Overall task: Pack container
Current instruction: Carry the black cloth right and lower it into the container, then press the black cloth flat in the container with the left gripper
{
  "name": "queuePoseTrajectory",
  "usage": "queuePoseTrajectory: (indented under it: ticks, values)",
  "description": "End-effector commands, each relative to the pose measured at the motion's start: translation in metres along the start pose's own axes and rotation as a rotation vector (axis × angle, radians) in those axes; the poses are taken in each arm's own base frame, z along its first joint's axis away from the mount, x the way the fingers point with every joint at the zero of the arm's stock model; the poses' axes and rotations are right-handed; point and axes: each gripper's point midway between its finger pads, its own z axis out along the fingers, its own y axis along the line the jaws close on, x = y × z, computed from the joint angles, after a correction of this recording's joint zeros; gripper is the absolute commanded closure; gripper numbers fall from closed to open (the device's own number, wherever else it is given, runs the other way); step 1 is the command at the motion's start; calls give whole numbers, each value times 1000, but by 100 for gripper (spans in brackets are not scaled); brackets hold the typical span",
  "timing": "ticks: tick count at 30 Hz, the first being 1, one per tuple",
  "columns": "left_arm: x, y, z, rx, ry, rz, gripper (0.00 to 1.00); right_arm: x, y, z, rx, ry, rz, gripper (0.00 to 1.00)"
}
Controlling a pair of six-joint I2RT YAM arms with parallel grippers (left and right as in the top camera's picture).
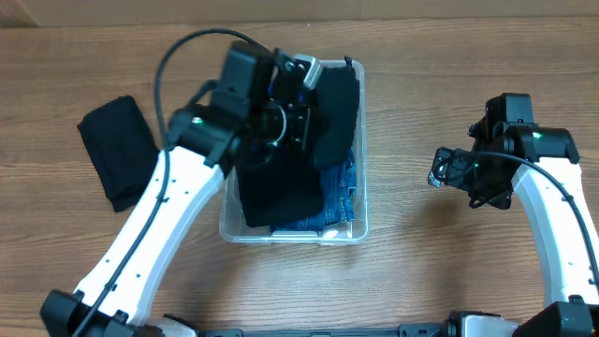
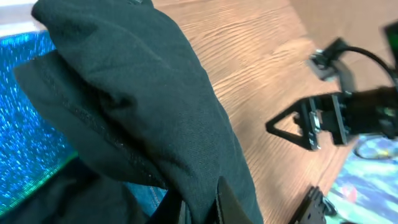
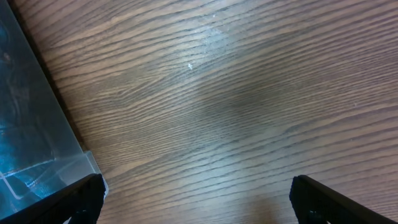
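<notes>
cloth in its grip, the left gripper (image 1: pixel 301 110) hangs over the far end of the container (image 1: pixel 292 236), which sits mid-table between the two arms. its jaws look pinched tight on a black garment (image 1: pixel 337 108), and the left wrist view shows the fabric bunched right at the fingertips. the bin already carries another dark piece (image 1: pixel 276 192) and a glittery blue fabric (image 1: pixel 339 198). the right gripper (image 3: pixel 196 190) waits well to the right over bare table (image 1: pixel 440 271), fingers spread wide and holding nothing, with the bin's clear corner at the edge of its view. a second folded black cloth (image 1: pixel 117 150) lies on the wood to the left, not yet packed.

the likely trouble is at the right-hand rim: the held garment drapes close along it, so a release from this spot could leave a fold hanging outside the wall. pressing down to tuck it in might shove the light bin across the wood, since nothing braces it. cloth caught on a finger could also be dragged back out as the arm lifts.
</notes>
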Motion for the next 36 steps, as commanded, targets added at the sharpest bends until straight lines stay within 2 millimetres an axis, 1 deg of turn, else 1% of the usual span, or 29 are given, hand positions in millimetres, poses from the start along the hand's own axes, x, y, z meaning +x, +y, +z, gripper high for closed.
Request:
queuePoseTrajectory:
  ticks: [1, 5, 7, 9, 16, 19, 22, 25, 29, 36]
  values:
    - [-6, 17, 7, -67, -47, -171, 96, -1, 0, -1, -2, -4, -4, 0]
    - [3, 25, 25, -49, -63, -321, 96, 0, 0, -1, -2, -4, -4, 0]
    - [11, 19, 38, 4, -54, -308, 96, 0, 0, -1, -2, -4, -4, 0]
    - [21, 10, 46, 42, -27, -296, 96, 0, 0, -1, -2, -4, -4, 0]
    - [58, 0, 64, 46, 68, -312, 96, 0, -1, -1, -1, -1, -4, 0]
    - [75, -12, 71, 59, 118, -338, 96, 0, -1, -1, -1, -1, -4, 0]
    - [88, -14, 74, 47, 157, -370, 96, 1, -1, -1, -1, 0, -4, 0]
    - [100, -7, 73, 0, 192, -406, 96, 1, -1, -1, -1, 1, -4, 0]
    - [111, -4, 71, -25, 234, -435, 96, 1, -1, -1, -1, 1, -4, 0]
    - [121, 12, 68, -115, 251, -450, 96, 2, -1, -1, 0, 5, -3, 0]
